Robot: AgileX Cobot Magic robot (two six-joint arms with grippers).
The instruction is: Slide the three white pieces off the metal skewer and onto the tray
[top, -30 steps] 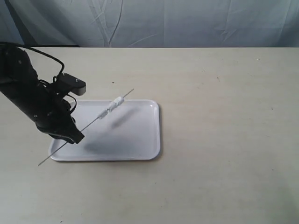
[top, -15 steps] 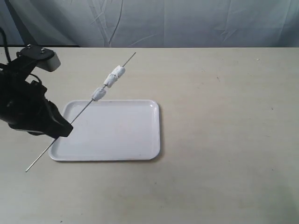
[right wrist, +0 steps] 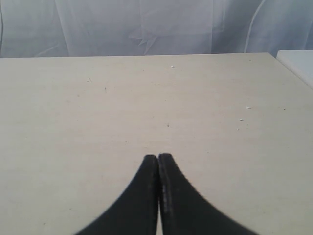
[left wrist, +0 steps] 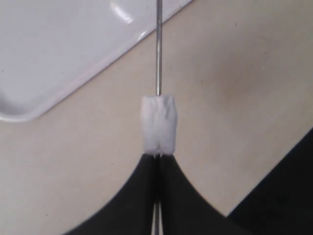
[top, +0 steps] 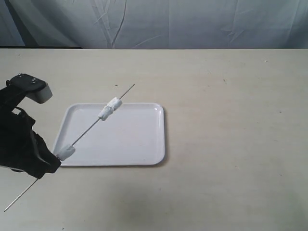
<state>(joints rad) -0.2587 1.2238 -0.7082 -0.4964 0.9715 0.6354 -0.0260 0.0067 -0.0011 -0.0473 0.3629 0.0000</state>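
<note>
My left gripper (top: 52,162) is shut on the metal skewer (top: 86,130), which slants up and away over the tray (top: 139,139). One white piece (top: 64,152) rests on the rod right against my fingertips, shown close up as the white piece (left wrist: 158,123) on the skewer (left wrist: 158,49) in the left wrist view. Two more white pieces (top: 109,109) sit touching each other farther up the rod, above the tray's far rim. The skewer's tail sticks out behind the gripper toward the table's near left. My right gripper (right wrist: 158,157) is shut on nothing, over bare table, and is out of the exterior view.
The tray (left wrist: 58,54) lies on a beige table, with a grey-blue cloth backdrop behind it. The left arm's camera housing (top: 31,88) stands above the gripper at the table's left edge.
The left gripper has risen and pulled back toward the near left, lifting the skewer. One white piece has slid down the rod to my fingertips; the other two stay together higher up.
</note>
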